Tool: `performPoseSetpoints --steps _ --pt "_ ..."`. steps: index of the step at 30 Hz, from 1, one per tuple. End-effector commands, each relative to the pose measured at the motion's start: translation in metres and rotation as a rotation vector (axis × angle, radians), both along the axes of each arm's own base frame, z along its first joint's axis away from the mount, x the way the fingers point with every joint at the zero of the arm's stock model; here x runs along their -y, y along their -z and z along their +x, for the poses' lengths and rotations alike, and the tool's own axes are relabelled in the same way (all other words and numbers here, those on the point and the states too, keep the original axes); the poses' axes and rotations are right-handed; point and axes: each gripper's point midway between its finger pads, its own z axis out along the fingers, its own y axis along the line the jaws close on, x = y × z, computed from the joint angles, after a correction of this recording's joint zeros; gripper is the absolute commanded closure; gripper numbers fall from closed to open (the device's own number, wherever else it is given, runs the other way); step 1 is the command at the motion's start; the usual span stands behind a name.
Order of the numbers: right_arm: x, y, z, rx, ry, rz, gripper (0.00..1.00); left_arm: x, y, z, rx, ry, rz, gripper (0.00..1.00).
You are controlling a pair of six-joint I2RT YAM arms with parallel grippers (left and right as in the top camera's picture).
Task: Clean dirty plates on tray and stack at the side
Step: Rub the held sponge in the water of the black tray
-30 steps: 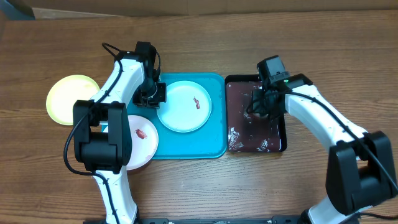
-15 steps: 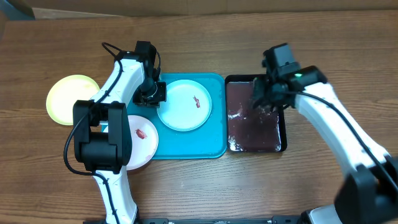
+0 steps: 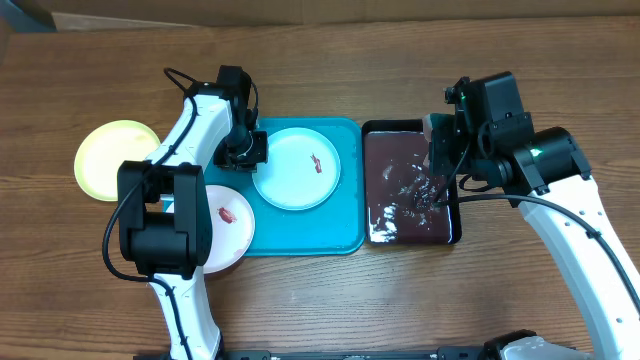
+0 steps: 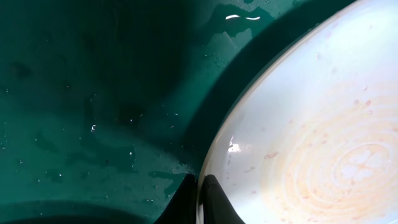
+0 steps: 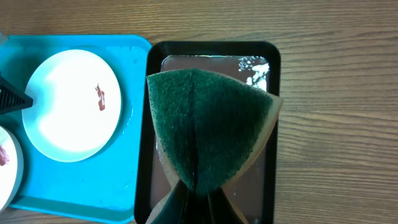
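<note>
A white plate (image 3: 296, 170) with a small red smear lies in the turquoise tray (image 3: 345, 225). My left gripper (image 3: 252, 150) is shut on that plate's left rim; up close its black fingertips (image 4: 214, 200) pinch the plate (image 4: 311, 124) edge over the wet tray (image 4: 93, 93). A second pale plate (image 3: 228, 225) with a red smear sits at the tray's front left corner, half hidden by my left arm. A yellow-green plate (image 3: 112, 158) rests on the bare table at the left. My right gripper (image 5: 198, 202) hangs above the black tray (image 5: 273, 93), shut on a folded green sponge (image 5: 208, 127).
The black tray (image 3: 412, 210) beside the turquoise tray holds dark foamy liquid. The right wrist view also shows the white plate (image 5: 71, 106) and the turquoise tray (image 5: 134, 155). Wood-grain tabletop (image 3: 330, 300) lies all round, with a cardboard edge at the back.
My right arm has lifted up and to the right out of the black tray, carrying the sponge. The left arm and the plates have not moved.
</note>
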Motion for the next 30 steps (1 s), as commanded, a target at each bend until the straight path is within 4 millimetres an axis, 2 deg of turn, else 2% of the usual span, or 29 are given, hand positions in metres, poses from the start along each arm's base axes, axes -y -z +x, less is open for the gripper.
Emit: performPoseSetpoints --steps 1,6,15,25,30 --pt "-0.002 -0.010 0.003 0.032 -0.011 0.007 0.96 0.003 -0.001 -0.002 0.005 -0.004 -0.001 0.94" --pt "-0.002 -0.010 0.003 0.031 -0.011 0.006 0.96 0.003 -0.001 -0.002 0.007 -0.004 -0.001 0.93" --pt "-0.004 -0.010 0.002 0.024 -0.019 0.018 0.96 0.003 -0.001 0.001 0.018 -0.004 -0.003 0.84" --pt "-0.009 -0.011 0.003 0.034 -0.030 0.027 0.96 0.003 -0.001 0.001 0.020 -0.004 -0.003 0.82" --pt "-0.021 -0.026 0.013 0.120 -0.053 0.049 0.96 0.003 -0.001 0.002 0.020 -0.004 -0.003 0.83"
